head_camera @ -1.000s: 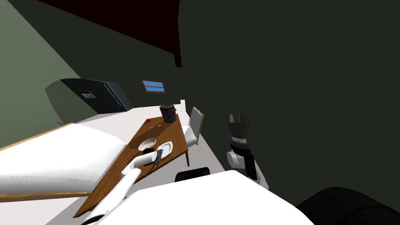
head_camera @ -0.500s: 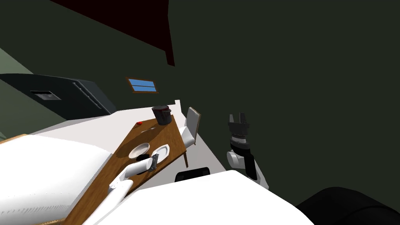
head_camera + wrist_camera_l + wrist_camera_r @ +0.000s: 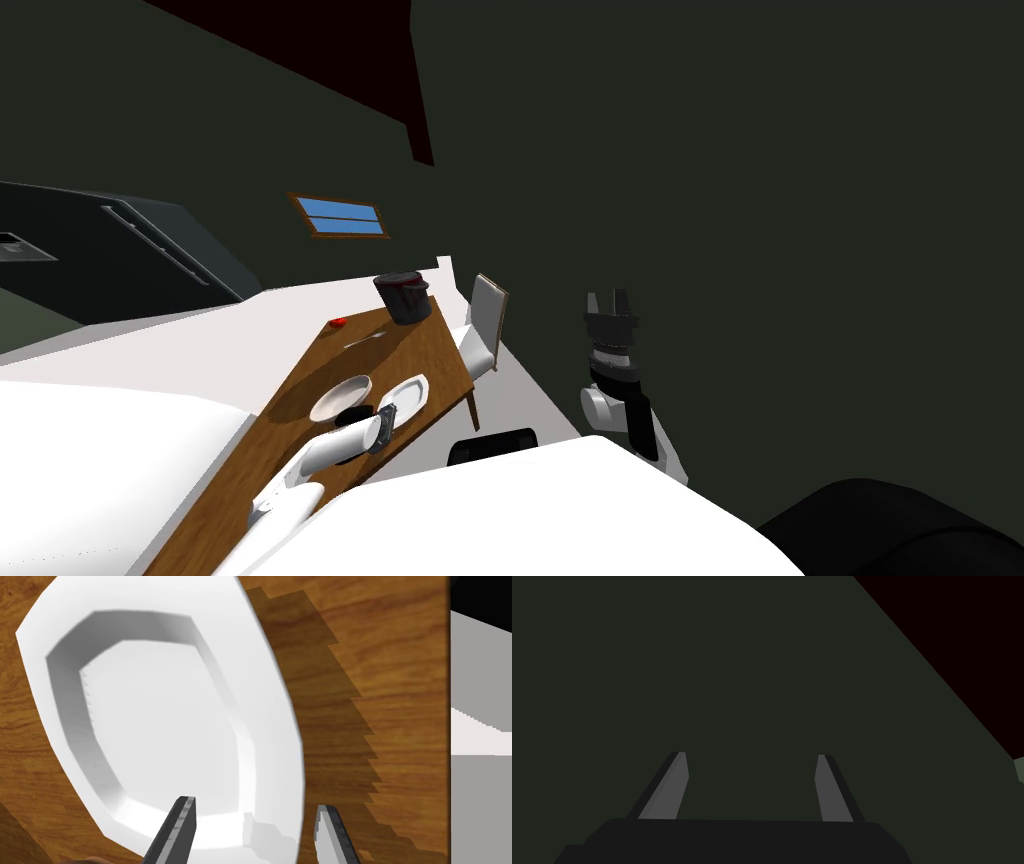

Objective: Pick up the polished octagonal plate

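A white eight-sided plate (image 3: 407, 392) (image 3: 165, 721) lies flat on the brown wooden table (image 3: 420, 345) near its front right edge. My left gripper (image 3: 384, 426) (image 3: 255, 810) reaches down at the plate's near rim. One finger (image 3: 184, 816) stands over the plate's inner slope, the other (image 3: 326, 823) over the bare wood outside the rim. A gap shows on both sides of the rim, so the fingers stand open around it. My right gripper (image 3: 611, 300) (image 3: 752, 757) is raised at my right side, open and empty.
A round white dish (image 3: 340, 398) lies just left of the plate. Farther back on the table stand a dark pot (image 3: 403, 297) and a small red thing (image 3: 338, 322). A white chair (image 3: 485, 320) is at the table's right side. The table's edge (image 3: 446, 726) runs close beside the plate.
My head view has swung, so the table and room sit further left in the picture. My left hand stays at the plate's near rim. The right arm has not moved.
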